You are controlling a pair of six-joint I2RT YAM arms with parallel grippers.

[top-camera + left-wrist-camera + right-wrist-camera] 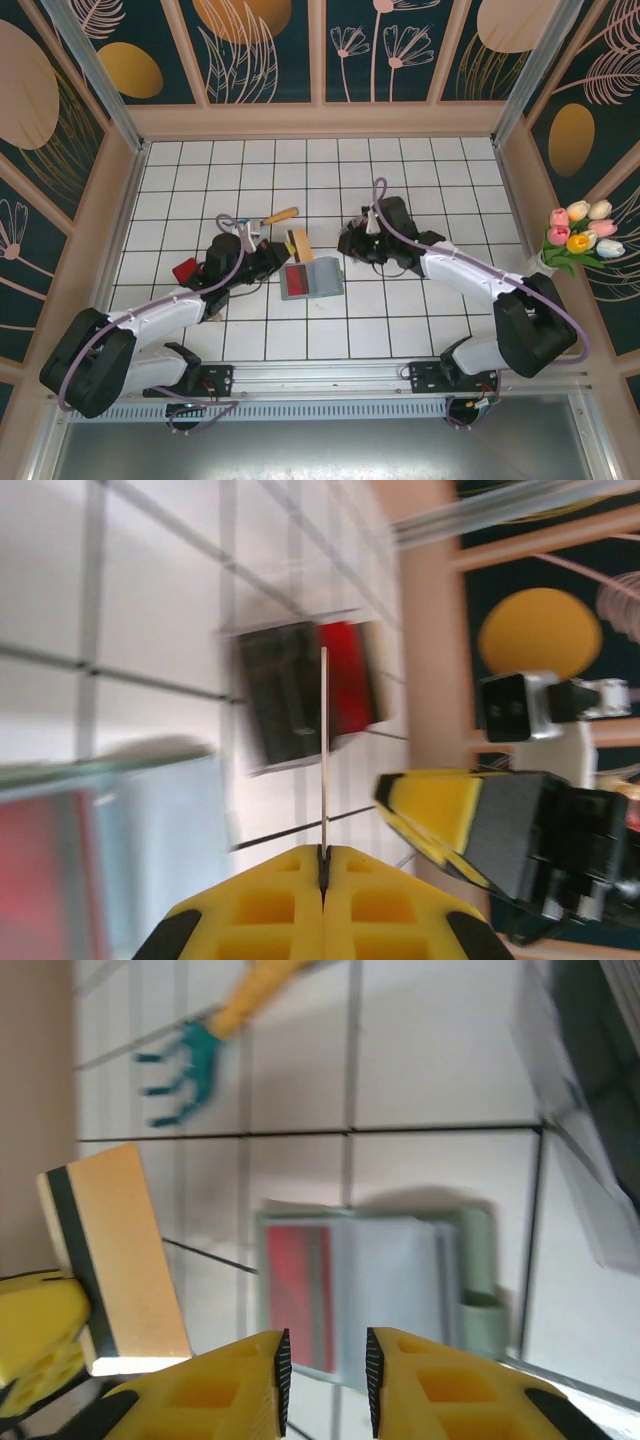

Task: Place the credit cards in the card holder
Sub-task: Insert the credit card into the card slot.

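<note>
Left wrist view: left gripper (323,865) has both yellow fingers pressed together on a cream credit card (323,740), seen edge-on as a thin upright line rising from the fingertips; blurred card holder (160,820) lies low on the left, on the tiled table (150,590); further out sits a dark and red boxy object (295,690), too smeared to name. Right wrist view: right gripper (322,1365) has its fingers a little apart with nothing between them, hovering over the near edge of the grey-green card holder; holder lies flat on the tiles, red credit card (297,1295) at its left end, cannot tell whether tucked in or just lying on top; left of it the cream card shows its face with a dark stripe along one edge, tilted, clear of the holder; beyond, a teal hand rake (185,1070) with a wooden handle lies on the tiles. Top external view: holder sits between the two grippers, slightly nearer the bases; cream card is just past its far edge; rake beyond that; bunch of tulips (580,235) at the right wall.
</note>
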